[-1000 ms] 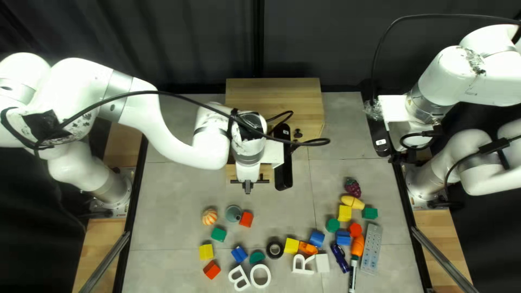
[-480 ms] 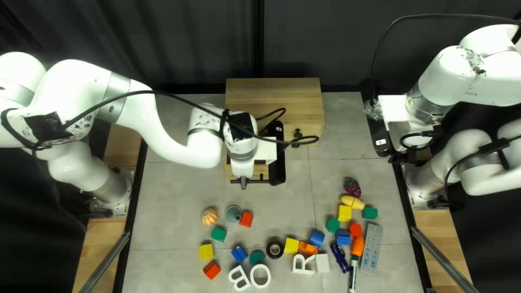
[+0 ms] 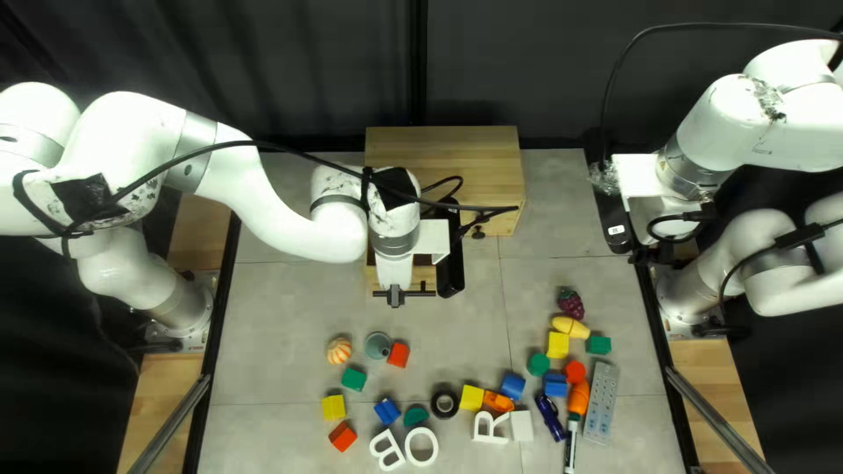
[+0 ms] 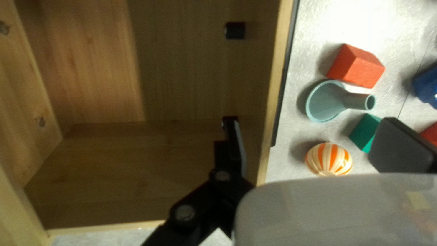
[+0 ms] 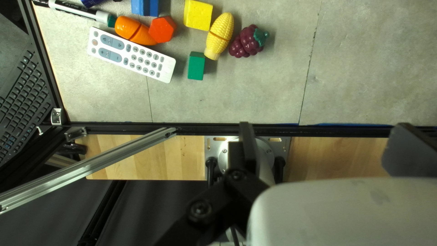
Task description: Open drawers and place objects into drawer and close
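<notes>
In the top left view, the left arm (image 3: 281, 233) has shifted slightly over the open drawer (image 3: 378, 280), probably to align before loading. Left wrist view: left gripper (image 4: 311, 130) wide, straddling the drawer's front panel (image 4: 275, 91); striped ball (image 4: 328, 159) outside. Right wrist view: right gripper (image 5: 324, 132) wide, holding nothing; remote (image 5: 131, 55) and marker (image 5: 75, 10) bear print.

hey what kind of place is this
Most likely a robotics lab: a left robot arm and a right robot arm stand at opposite sides of a table, with a dark curtain behind it.
</notes>
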You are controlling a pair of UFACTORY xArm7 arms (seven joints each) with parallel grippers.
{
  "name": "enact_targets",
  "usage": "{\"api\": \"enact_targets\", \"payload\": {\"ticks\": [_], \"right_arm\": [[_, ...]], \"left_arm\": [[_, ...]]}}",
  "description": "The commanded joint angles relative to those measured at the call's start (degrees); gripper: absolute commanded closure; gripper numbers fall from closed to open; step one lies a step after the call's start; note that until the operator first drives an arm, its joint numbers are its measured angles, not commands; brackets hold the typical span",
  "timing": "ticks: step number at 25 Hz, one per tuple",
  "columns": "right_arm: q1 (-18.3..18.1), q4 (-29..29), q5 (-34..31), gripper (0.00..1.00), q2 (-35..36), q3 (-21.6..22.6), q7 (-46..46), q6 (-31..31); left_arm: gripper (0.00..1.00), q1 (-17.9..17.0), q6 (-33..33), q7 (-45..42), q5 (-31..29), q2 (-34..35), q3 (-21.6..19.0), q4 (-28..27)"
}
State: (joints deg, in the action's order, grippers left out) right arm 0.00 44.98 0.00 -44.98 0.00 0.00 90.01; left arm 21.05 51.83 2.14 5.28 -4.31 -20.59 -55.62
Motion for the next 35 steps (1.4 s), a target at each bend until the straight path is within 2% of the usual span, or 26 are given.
{"api": "enact_targets", "payload": {"ticks": [1, 17, 35], "right_arm": [[0.0, 0.0, 0.0, 0.0, 0.0, 0.0, 0.0, 0.0], [0.0, 0.0, 0.0, 0.0, 0.0, 0.0, 0.0, 0.0], [0.0, 0.0, 0.0, 0.0, 0.0, 0.0, 0.0, 0.0]], "left_arm": [[0.0, -0.12, -1.17, -2.22, 0.47, 1.1, -0.04, 0.97], [0.0, -0.77, -3.2, -5.95, 0.46, 1.37, -0.53, 1.22], [0.0, -1.29, -2.04, -6.96, 0.12, 0.84, -0.94, -0.94]]}}
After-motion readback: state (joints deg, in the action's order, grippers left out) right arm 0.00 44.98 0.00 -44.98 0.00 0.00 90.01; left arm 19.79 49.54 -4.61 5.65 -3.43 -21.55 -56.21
